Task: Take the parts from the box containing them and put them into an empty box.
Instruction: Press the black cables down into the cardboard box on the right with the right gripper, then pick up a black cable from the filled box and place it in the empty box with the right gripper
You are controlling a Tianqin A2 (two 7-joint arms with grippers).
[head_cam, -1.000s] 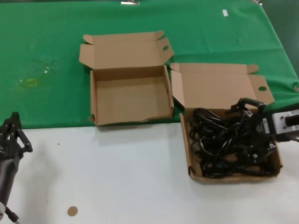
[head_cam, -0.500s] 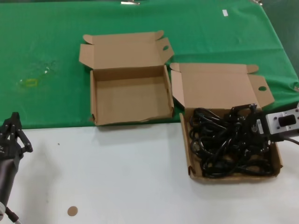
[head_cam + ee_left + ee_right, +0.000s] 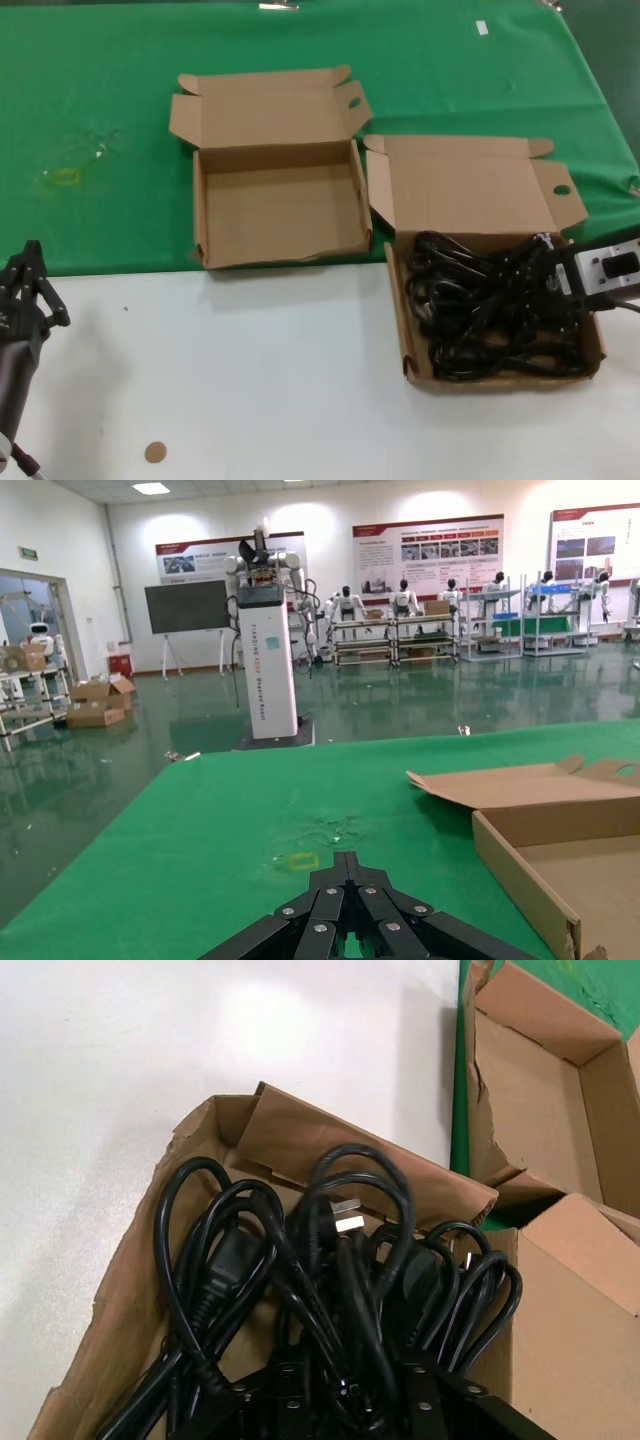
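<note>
Right gripper (image 3: 548, 262) sat among the power cords (image 3: 490, 305) at 3 o'clock in the full box (image 3: 420, 372); grip indeterminate. Left gripper (image 3: 22, 290) idled at 8 o'clock, its fingers shut. No legible markings.

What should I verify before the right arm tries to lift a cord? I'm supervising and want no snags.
1. Right pincer down among the power cords: ok.
2. Pincer shut on a single cord: cannot tell; its fingers are hidden in the pile.
3. Cords separate enough to lift one alone: not ok; loops overlap and tangle.
4. Empty box open, lid back: ok.
5. Cord box lid clear of the lift path: ok.
6. Left pincer parked at the left side of the table, out of the way: ok.
</note>
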